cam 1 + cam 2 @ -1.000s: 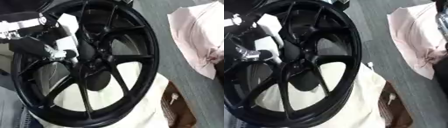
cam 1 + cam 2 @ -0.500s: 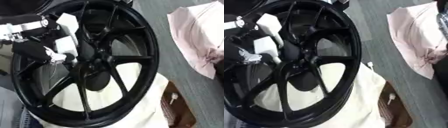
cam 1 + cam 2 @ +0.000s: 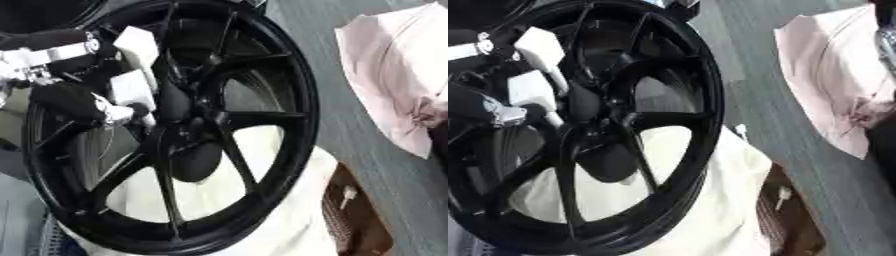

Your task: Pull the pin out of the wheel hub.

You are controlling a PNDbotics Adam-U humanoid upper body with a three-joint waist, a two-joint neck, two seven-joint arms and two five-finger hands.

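I see my left hand (image 3: pixel 105 95) reaching in against the spokes of the black wheel (image 3: pixel 280 150), its fingers at a white-headed pin by the hub (image 3: pixel 179 127) just beside them, though I cannot tell whether they pinch the pin.

A black wheel hub (image 3: pixel 623 125) fills most of the right eye view, standing tilted, its spokes running from the dark centre out to the rim. At its upper left the robot's left hand (image 3: pixel 522 85) reaches into the spokes, its fingers at a white-headed pin near the centre. A white cloth (image 3: pixel 719 200) lies under the wheel's lower part. To the right, on the grey floor (image 3: pixel 750 75), rests a pale pink cloth (image 3: pixel 833 85).
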